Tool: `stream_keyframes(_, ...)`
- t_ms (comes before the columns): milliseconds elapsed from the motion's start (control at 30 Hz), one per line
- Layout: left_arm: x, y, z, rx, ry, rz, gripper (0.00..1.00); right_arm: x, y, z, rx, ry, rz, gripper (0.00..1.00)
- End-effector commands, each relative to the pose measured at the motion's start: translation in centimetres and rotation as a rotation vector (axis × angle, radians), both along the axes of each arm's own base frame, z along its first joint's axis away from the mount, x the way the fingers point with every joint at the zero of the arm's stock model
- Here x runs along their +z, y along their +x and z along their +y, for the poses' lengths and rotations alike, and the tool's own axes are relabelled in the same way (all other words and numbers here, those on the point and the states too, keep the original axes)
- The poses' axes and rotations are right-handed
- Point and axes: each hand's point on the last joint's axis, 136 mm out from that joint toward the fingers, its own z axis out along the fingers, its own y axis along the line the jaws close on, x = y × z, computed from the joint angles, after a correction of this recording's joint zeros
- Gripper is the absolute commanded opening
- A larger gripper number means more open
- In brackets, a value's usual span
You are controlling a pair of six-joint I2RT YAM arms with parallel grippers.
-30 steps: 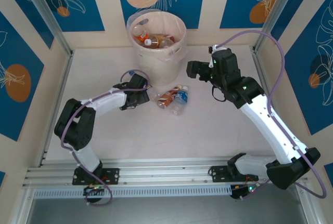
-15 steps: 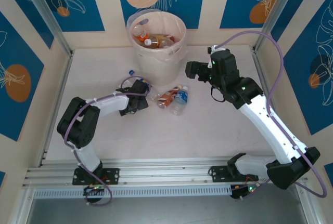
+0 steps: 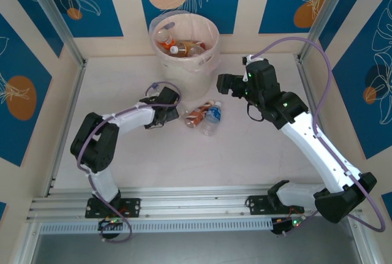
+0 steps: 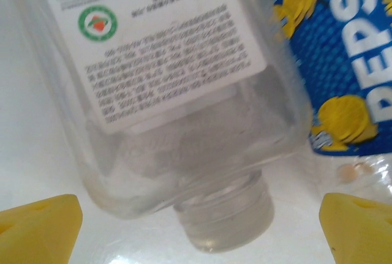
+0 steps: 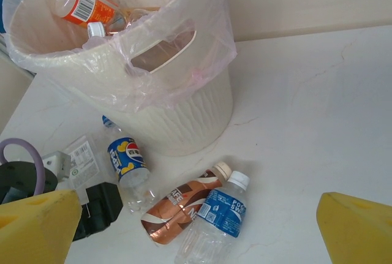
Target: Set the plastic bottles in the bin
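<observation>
A clear bottle with a white label (image 4: 165, 62) lies right in front of my left gripper (image 4: 196, 227), its cap (image 4: 223, 221) between the open yellow fingertips without touching them. A blue Pepsi bottle (image 4: 343, 74) lies beside it. From the right wrist both show near the bin's base: the Pepsi bottle (image 5: 125, 160) and the white-label bottle (image 5: 82, 157). A brown coffee bottle (image 5: 180, 206) and a blue-labelled Pocari bottle (image 5: 217, 218) lie side by side. The pale bin (image 3: 184, 46) holds several bottles (image 5: 79, 3). My right gripper (image 3: 222, 83) hovers open, right of the bin.
The bin's clear liner bag (image 5: 202, 43) hangs over its rim. The brown bottle (image 3: 196, 116) and Pocari bottle (image 3: 212, 119) lie mid-table between the two arms. Cage posts and patterned walls close in the table at the back and sides.
My left gripper has shifted a little, first nearer, then right and up toward the bottles by the bin. The right gripper has crept slightly left. No bottle has been picked up.
</observation>
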Motion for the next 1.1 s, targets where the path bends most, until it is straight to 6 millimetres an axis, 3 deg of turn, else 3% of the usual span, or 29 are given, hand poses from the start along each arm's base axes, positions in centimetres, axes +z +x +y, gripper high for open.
stream_keyframes(0,-0.7,0.0,1.1,0.040,0.073,0.035,1.00,1.3,-0.7,-0.8,-0.027,0.009,-0.039,0.99)
stream_keyframes(333,-1.4,-1.7,4.3,0.095,0.130,0.065,0.99,1.5,-1.1,-1.6,-0.047,0.000,-0.051,0.99)
stream_keyframes(600,-1.4,-3.0,6.3,0.113,0.164,0.064,0.84,1.3,-0.8,-1.1,-0.040,0.022,-0.046,0.99)
stream_keyframes(1067,-3.3,-2.0,4.6,0.058,0.106,0.067,0.56,1.6,-1.0,-1.1,-0.040,0.018,-0.053,0.99)
